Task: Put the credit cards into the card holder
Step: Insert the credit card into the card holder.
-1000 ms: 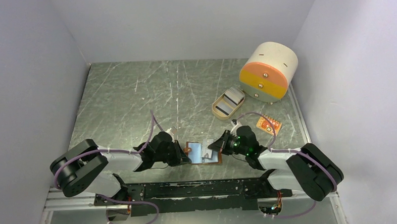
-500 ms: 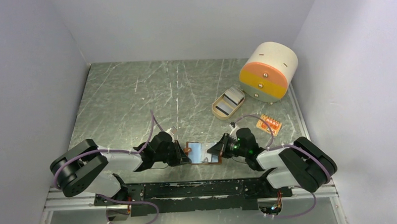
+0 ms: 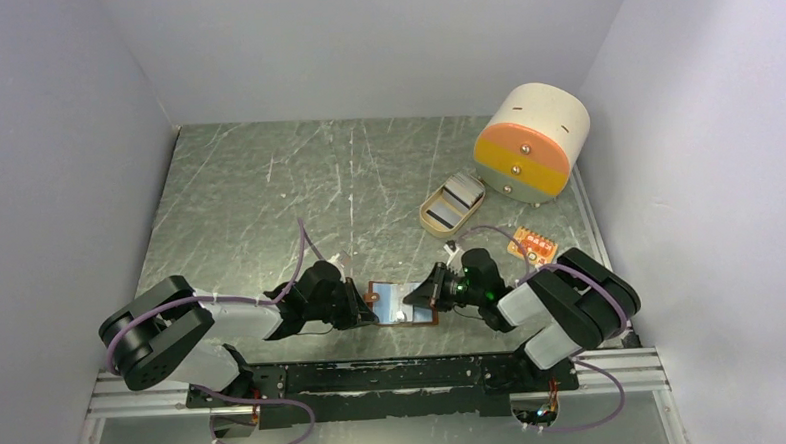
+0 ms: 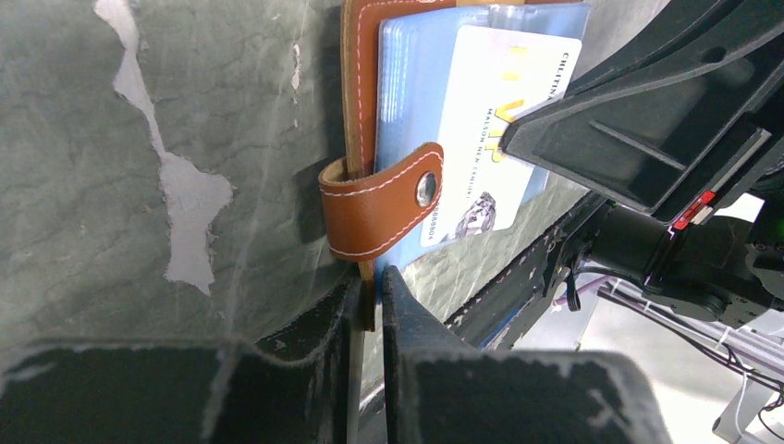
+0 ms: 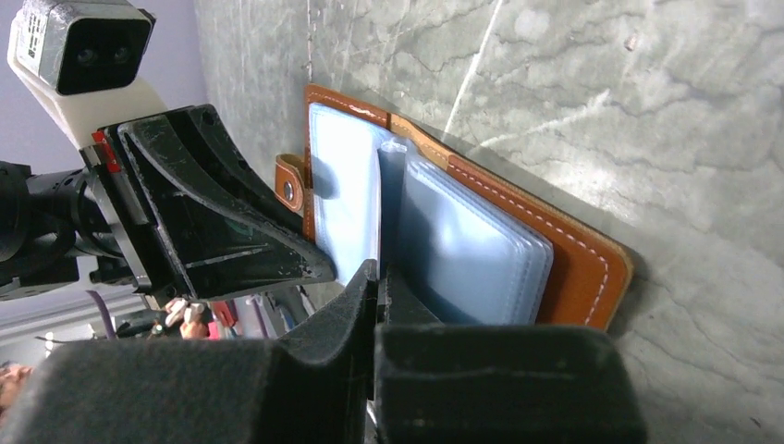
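The brown leather card holder (image 3: 401,303) lies open near the front edge, with its light blue sleeves showing. My left gripper (image 3: 365,308) is shut on its left leather edge (image 4: 369,294), just below the snap strap (image 4: 384,208). A white printed credit card (image 4: 490,120) lies against the blue sleeves. My right gripper (image 3: 429,297) is shut on a thin blue sleeve page (image 5: 392,199) that stands on edge above the holder's right half (image 5: 573,268). More pale credit cards (image 3: 459,192) sit stacked in the tan oval dish (image 3: 434,218).
A cream-and-orange drum-shaped drawer box (image 3: 532,141) stands at the back right. A small orange packet (image 3: 532,244) lies right of my right gripper. The walls stand close on both sides. The black rail (image 3: 376,375) runs along the front edge.
My right arm's elbow has swung left and toward the back, and its gripper has shifted slightly left over the holder. My left arm and the holder have not moved.
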You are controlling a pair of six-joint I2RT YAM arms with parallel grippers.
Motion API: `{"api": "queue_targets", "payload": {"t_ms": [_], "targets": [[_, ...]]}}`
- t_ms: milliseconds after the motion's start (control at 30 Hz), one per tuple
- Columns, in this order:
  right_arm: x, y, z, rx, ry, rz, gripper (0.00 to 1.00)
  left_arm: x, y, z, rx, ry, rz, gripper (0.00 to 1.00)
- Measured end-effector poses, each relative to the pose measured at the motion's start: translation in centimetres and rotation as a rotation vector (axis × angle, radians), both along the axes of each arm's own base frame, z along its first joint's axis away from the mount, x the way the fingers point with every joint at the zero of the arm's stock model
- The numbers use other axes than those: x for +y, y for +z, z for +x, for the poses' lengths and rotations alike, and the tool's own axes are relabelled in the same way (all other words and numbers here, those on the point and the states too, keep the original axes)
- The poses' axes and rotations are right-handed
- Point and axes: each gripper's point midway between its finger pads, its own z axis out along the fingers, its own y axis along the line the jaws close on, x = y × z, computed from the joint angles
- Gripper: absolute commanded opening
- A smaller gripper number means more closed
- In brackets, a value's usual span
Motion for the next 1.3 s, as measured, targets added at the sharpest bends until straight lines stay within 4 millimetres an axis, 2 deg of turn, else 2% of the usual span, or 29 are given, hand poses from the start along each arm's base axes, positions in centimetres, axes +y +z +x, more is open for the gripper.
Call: {"api": "queue_targets", "payload": {"t_ms": [67,200,300,333,533,733,1067,1300], "targets": [[0.2,0.0,0.2,-0.001,0.008,-0.004,0.07,0.0,0.0,0.0,0.0,0.0,0.0,0.15],[0.4,-0.1,0.3,0.004,0.02,-0.035,0.25,0.0,0.0,0.0,-0.001,-0.003,0.003,0.15],[0.3,-0.1,0.5,0.004,0.014,-0.077,0.31,-0.1,0.1,0.1,-0.003,-0.003,0.001,0.15],[-0.2,0.4,1.2,-0.013,-0.009,-0.127,0.34,-0.3,0.3,0.2,-0.008,-0.003,-0.005,0.15],[-1.4,0.8,2.0,-0.038,-0.05,-0.222,0.35,-0.3,0.4,0.3,-0.01,-0.003,-0.008,0.15],[-2.0,0.7,1.7,-0.033,-0.062,-0.255,0.35,-0.3,0.4,0.3,-0.01,-0.003,-0.008,0.15],[0.3,0.5,0.3,-0.002,-0.022,-0.218,0.35,-0.3,0.3,0.3,-0.01,-0.006,-0.004,0.17],[1.2,0.3,0.3,0.005,-0.021,-0.192,0.35,-0.5,0.2,0.2,-0.007,-0.019,-0.002,0.22]]}}
